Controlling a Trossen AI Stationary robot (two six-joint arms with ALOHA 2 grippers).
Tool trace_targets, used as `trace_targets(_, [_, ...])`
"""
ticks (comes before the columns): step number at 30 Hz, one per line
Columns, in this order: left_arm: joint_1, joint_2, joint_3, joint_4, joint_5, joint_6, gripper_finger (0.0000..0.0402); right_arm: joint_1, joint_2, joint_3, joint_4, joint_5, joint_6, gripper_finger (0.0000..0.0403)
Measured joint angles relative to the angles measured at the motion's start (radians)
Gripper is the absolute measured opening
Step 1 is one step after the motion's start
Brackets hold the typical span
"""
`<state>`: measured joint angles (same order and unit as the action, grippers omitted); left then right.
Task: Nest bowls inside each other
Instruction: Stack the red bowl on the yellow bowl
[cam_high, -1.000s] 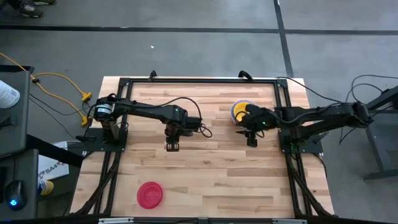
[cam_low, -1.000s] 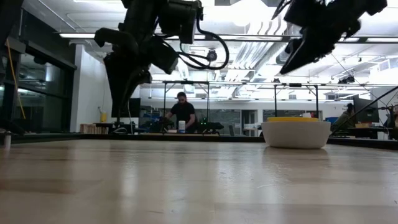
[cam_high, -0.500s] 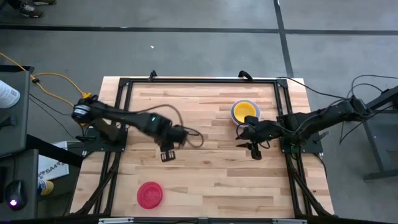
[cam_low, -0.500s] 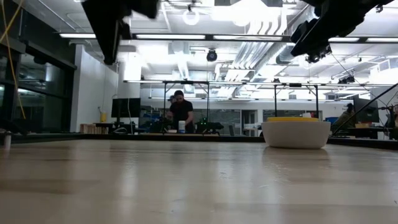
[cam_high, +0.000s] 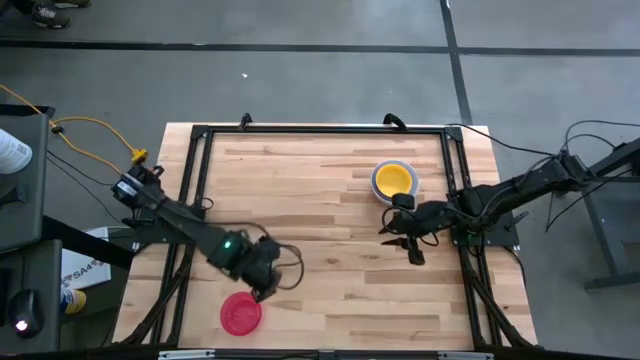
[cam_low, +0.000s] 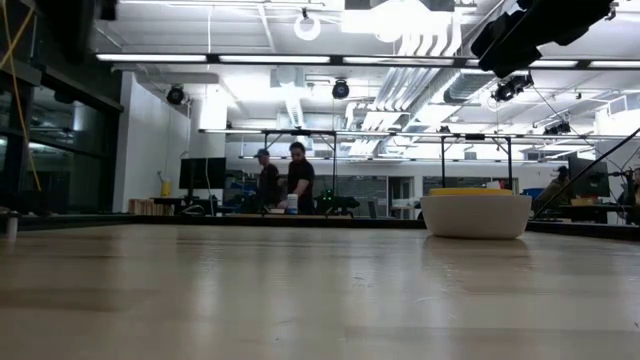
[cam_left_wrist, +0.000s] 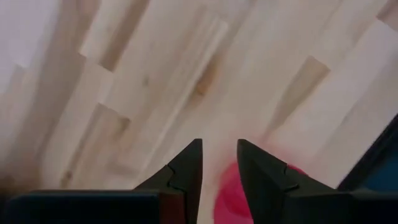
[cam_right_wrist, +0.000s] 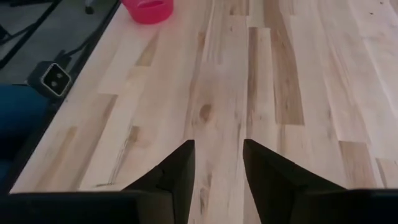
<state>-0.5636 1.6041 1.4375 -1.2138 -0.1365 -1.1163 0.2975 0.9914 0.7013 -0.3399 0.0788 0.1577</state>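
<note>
At lower left of the high view, we see the left gripper (cam_high: 262, 290), fingers (cam_left_wrist: 186, 171) parted and empty, hovering just above the red bowl (cam_high: 240, 313) on the worktop (cam_high: 330, 290). Right of centre waits the right gripper (cam_high: 408, 244), fingers (cam_right_wrist: 179, 168) apart and empty, below the nested stack (cam_high: 394, 180) with yellow showing inside. We judge the red bowl light, stiff and slick; pinching its thin rim seems best.
</note>
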Motion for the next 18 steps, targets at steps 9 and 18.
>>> trace_targets(9, [-0.13,0.038,0.003,0.063,-0.018,-0.211,0.0097,0.035,0.015,-0.001,0.009,-0.001,0.004,0.0128])
trace_targets(18, [-0.172,0.09,0.001,0.091,-0.017,-0.278,0.0097,0.043,0.014,-0.001,0.02,-0.004,0.031,0.0128])
